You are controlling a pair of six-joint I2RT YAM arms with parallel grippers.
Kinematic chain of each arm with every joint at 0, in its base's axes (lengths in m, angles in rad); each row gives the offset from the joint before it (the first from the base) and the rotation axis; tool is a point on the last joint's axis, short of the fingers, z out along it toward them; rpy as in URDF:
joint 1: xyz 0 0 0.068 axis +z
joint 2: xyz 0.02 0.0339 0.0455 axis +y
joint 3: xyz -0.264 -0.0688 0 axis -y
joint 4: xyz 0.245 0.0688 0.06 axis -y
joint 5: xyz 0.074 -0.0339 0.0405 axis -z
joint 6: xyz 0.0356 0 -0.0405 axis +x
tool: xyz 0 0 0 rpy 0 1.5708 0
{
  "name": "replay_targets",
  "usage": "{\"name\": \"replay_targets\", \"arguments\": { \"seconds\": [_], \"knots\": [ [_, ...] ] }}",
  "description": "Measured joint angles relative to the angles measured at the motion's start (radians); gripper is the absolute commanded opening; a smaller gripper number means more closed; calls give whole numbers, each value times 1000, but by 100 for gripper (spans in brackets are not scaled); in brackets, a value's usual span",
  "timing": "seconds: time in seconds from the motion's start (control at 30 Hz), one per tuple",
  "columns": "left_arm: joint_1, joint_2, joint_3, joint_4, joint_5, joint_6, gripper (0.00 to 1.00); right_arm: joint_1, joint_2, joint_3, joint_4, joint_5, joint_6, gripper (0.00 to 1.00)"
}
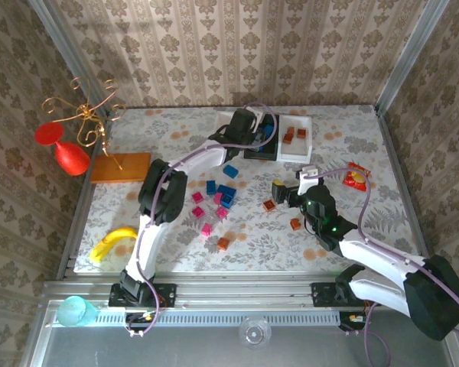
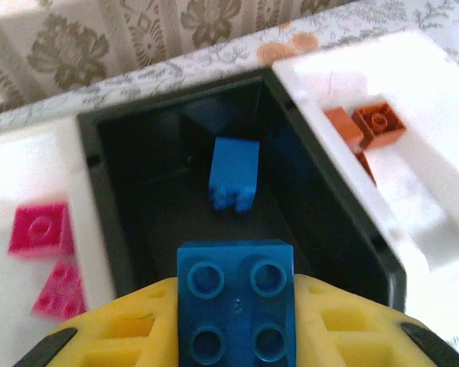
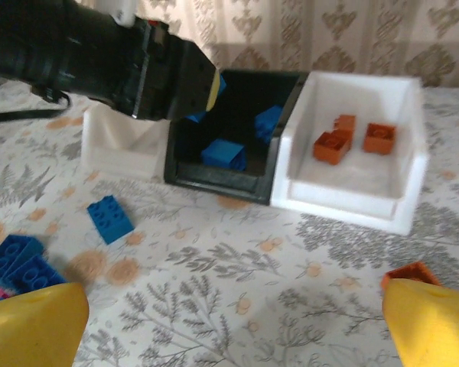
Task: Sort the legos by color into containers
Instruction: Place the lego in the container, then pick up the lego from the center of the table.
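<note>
My left gripper point(image 2: 236, 325) is shut on a blue lego point(image 2: 236, 298), held over the black container point(image 2: 111, 229), where another blue lego point(image 2: 234, 174) lies. Orange-brown legos point(image 2: 377, 125) sit in the white container on the right point(image 2: 444, 229), and pink ones point(image 2: 40, 228) in the white container on the left. From above, the left gripper point(image 1: 254, 126) hangs over the black container point(image 1: 262, 153). My right gripper point(image 1: 287, 191) is open over bare tablecloth, and between its fingers point(image 3: 237, 329) there is nothing. An orange-brown lego point(image 3: 409, 271) lies by its right finger. Loose blue point(image 1: 223, 193), pink point(image 1: 203, 210) and orange-brown point(image 1: 269, 205) legos lie mid-table.
A red-yellow snack packet point(image 1: 356, 177) lies at the right. A flat orange board point(image 1: 120, 166), a gold wire stand with red pieces point(image 1: 69, 149) and a banana point(image 1: 111, 243) are on the left. A teal cup point(image 1: 76, 311) stands off the table's near edge.
</note>
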Motion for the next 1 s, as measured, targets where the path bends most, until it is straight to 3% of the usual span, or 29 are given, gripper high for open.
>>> {"name": "replay_targets", "arguments": {
  "seconds": [0.2,0.33,0.4,0.53,0.77,0.87,1.0],
  "knots": [
    [6,215,406,-192,-21,30,58,0,-34,68,-145,59,6,100],
    [12,184,420,-251,-34,36,67,0,-14,180,-285,82,30,100],
    [13,104,311,-244,-32,37,69,0,0,208,-317,89,46,100],
    [14,-173,-81,-166,-14,33,74,0,44,211,-381,74,93,100],
    [66,-711,-756,10,55,-32,81,29,259,306,-525,-74,153,96],
    [119,-859,-933,36,96,-77,83,58,378,377,-589,-108,158,91],
    [136,-955,-1050,28,147,-111,84,87,515,449,-654,-120,152,80]
  ]
}}
